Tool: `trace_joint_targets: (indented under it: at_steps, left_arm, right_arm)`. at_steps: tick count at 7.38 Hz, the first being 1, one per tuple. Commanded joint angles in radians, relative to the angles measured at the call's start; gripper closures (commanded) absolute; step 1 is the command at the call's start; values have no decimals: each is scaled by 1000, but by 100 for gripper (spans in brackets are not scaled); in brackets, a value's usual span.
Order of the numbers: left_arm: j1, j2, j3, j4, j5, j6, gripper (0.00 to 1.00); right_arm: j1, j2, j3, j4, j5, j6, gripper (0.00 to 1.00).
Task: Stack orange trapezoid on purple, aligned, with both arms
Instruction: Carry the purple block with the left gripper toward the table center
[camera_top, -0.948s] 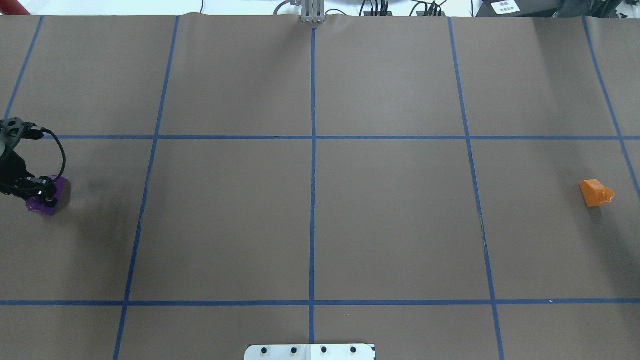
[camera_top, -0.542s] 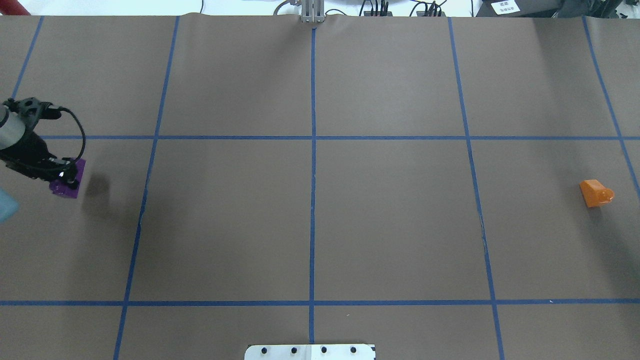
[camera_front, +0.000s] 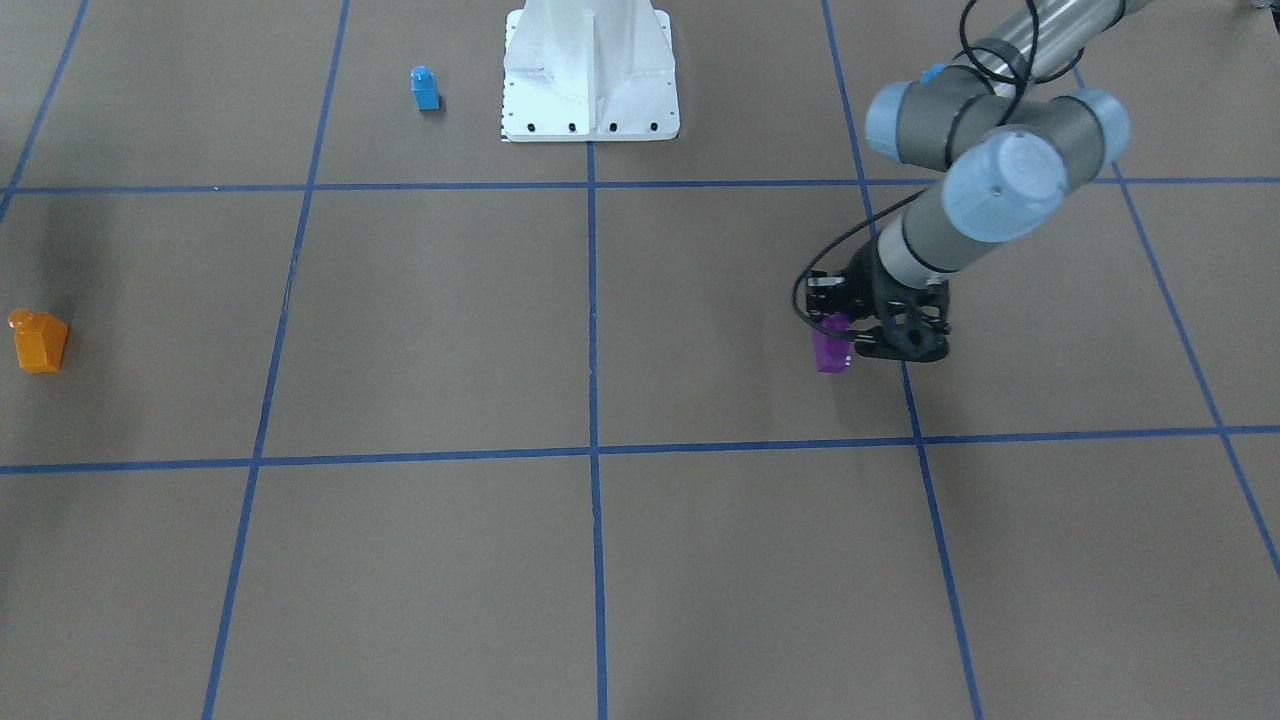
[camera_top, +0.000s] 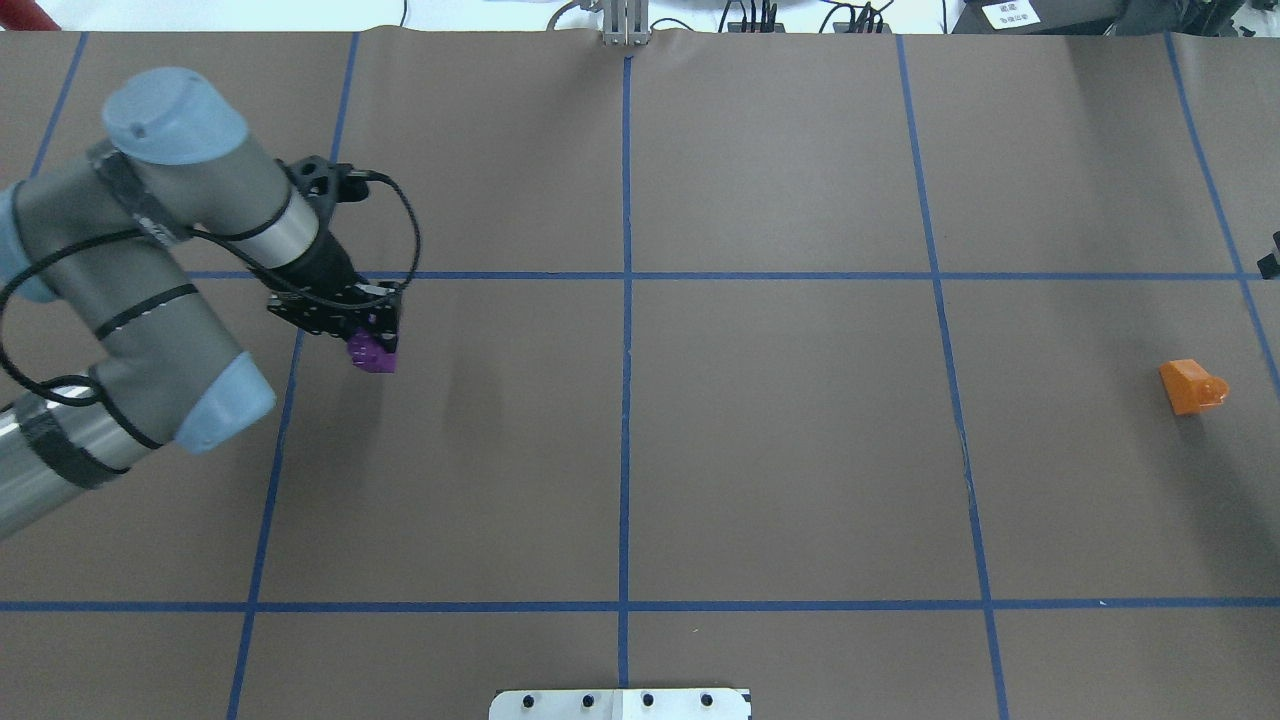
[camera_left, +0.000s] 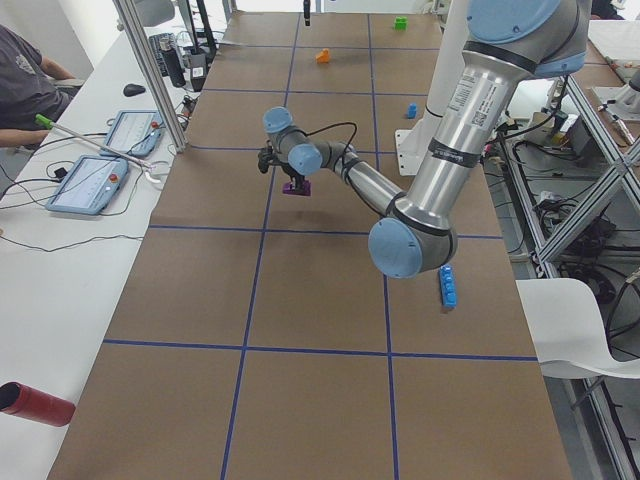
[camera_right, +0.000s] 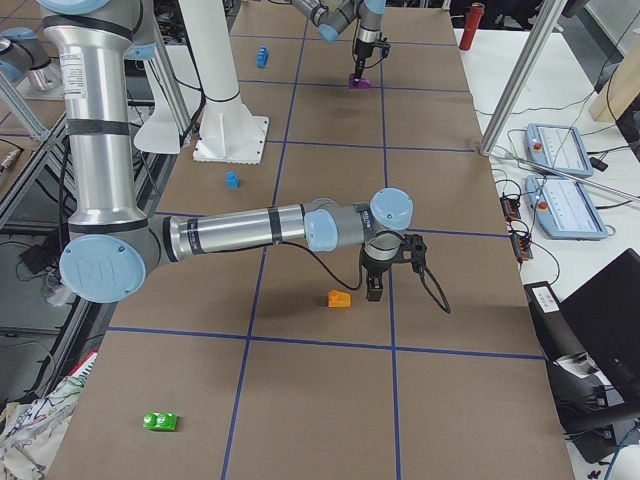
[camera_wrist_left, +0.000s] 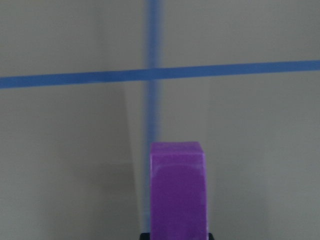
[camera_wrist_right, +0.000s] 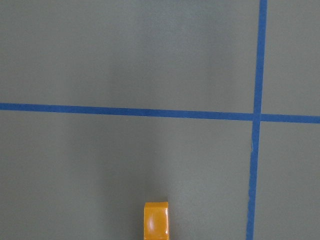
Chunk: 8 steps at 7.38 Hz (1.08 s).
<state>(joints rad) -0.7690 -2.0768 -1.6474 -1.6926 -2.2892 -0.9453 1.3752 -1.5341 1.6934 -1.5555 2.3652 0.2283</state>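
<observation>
My left gripper (camera_top: 372, 340) is shut on the purple block (camera_top: 370, 353) and holds it above the table, left of centre. The block also shows in the front view (camera_front: 830, 350), the left wrist view (camera_wrist_left: 177, 195) and the exterior left view (camera_left: 294, 187). The orange trapezoid (camera_top: 1190, 386) lies on its side at the far right, also seen in the front view (camera_front: 38, 341). In the exterior right view my right gripper (camera_right: 372, 290) hangs close beside the orange trapezoid (camera_right: 339, 298); it is open. The right wrist view shows the orange trapezoid (camera_wrist_right: 156, 225) at its bottom edge.
A small blue single-stud block (camera_front: 425, 88) stands beside the white robot base (camera_front: 590, 100). A long blue brick (camera_left: 447, 286) lies near the table edge by the left arm. A green brick (camera_right: 158, 421) lies at the table's right end. Blue tape lines grid the brown table.
My left arm has swung right from the table's left edge toward the middle, carrying the purple block. The orange trapezoid has not moved. A black part now shows at the overhead view's right edge.
</observation>
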Motion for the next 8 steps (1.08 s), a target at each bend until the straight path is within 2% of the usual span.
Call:
trace_joint_targets:
  at_steps: [1, 3, 6, 8]
  left_arm:
    - [104, -214, 120, 2, 69, -102, 100]
    - [187, -356, 277, -2, 155, -177, 100]
    - [218, -413, 357, -1, 169, -184, 100]
    - [232, -422, 368, -1, 169, -214, 100]
  right_arm:
    - [-7, -1, 0, 0, 2, 2, 0]
    - [-18, -4, 3, 0, 5, -3, 0]
    - [-22, -8, 2, 0, 3, -6, 0]
    - [-24, -8, 2, 0, 3, -4, 0]
